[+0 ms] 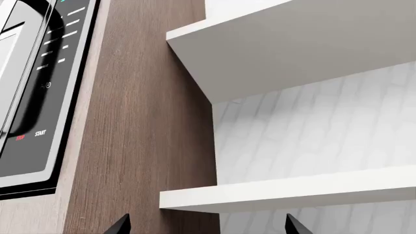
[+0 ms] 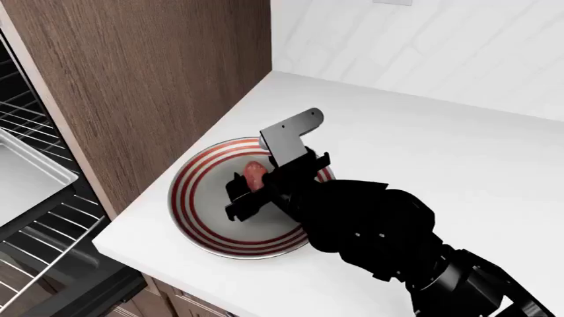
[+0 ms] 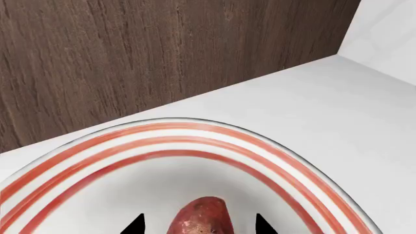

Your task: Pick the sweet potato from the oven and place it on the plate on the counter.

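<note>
Right fingers (image 3: 198,225) apart astride sweet potato (image 3: 202,217) over plate (image 2: 198,198); arm angled down; left fingers (image 1: 204,226) wide.

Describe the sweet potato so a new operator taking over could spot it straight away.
Start at the white counter beside the tall wooden cabinet side, and find the round plate with red and white rings near the counter's front edge. Over its grey centre sits the right gripper, and the sweet potato shows between its fingertips. It is the only small, reddish-pink, tapered lump there.
</note>
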